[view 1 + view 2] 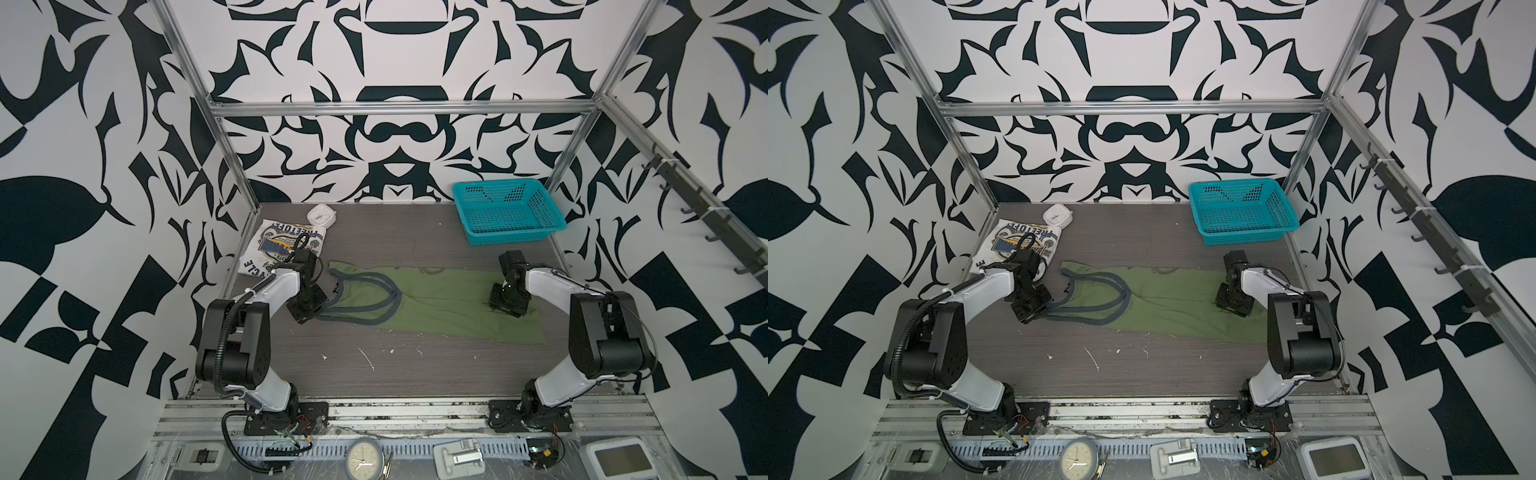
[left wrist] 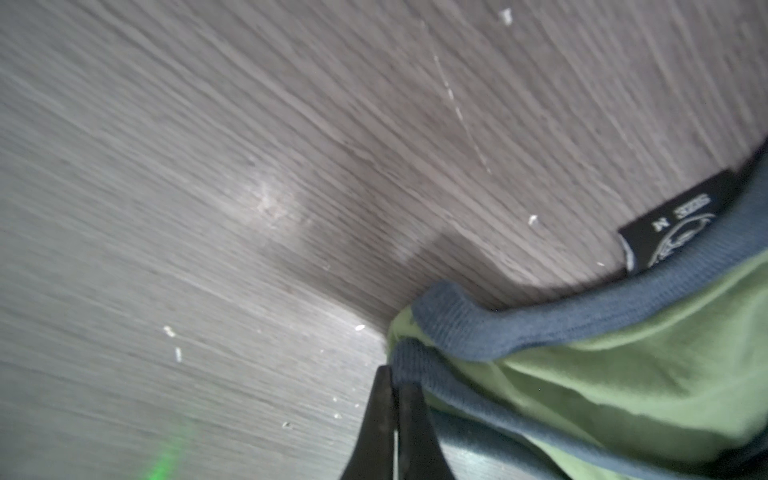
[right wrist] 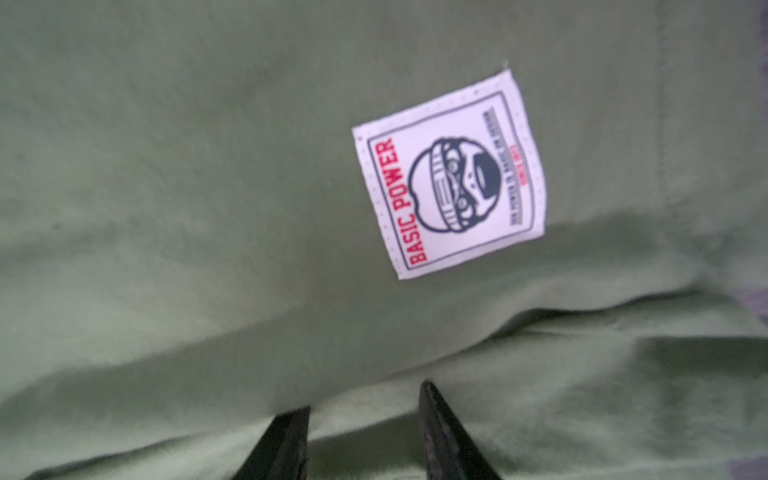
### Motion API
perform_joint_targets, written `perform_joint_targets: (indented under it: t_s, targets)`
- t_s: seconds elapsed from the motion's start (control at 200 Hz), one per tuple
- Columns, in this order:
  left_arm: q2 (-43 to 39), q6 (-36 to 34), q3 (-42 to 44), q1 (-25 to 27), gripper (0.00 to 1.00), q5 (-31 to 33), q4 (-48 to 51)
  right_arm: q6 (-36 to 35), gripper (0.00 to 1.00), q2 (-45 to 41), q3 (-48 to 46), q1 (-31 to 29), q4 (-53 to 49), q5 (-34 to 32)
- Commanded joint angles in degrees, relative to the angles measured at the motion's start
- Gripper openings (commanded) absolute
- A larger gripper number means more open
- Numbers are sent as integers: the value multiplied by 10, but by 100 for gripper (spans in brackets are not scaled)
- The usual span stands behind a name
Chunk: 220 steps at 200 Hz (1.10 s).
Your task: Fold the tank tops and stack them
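Spread flat across the middle of the table [image 1: 374, 374], from the left arm's side to the right arm's: green top [image 1: 449, 303], straps and blue-trimmed neck toward the left arm, hem toward the right.

Clamped shut on the ribbed blue trim at a strap's end, low over the wood: left gripper [image 2: 395, 384]. Just beside it, stitched at the neckline: black neck tag [image 2: 681, 220], white print blurred, seemingly "SIZE" plus a single letter.

Over the hem end, jaws parted above the cloth, tips on it or just clear, cannot tell which: right gripper [image 3: 365, 401]. Near those tips, sewn to the green cloth: white patch [image 3: 449, 174], "BASIC POWER" in red beside a navy emblem of a capped face; small print too fine to read.

At the far left corner, folded square, print up: white top [image 1: 272, 241], "TREETOPS" legible upside down above a blue-yellow emblem, letters "CLE" near the front edge. At its far corner, touching or overlapping: small white clock [image 1: 321, 215]. At the far right corner, well apart from both tops: teal basket [image 1: 511, 237].
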State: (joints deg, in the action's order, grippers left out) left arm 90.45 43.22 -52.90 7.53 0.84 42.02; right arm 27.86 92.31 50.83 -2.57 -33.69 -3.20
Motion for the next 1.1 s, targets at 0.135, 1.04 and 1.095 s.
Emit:
perform_joint_targets:
  t_s: [0.135, 1.04, 1.095]
  targets:
    - [3, -16, -27, -4, 4, 45, 27, -9, 46, -19, 20, -3, -20, -38]
    - [-13, -25, -9, -9, 52, -6, -6, -54, 44, -81, 78, -168, 2, 56]
    - [3, -24, -13, -12, 51, -7, -16, -54, 44, -84, 77, -168, 0, 52]
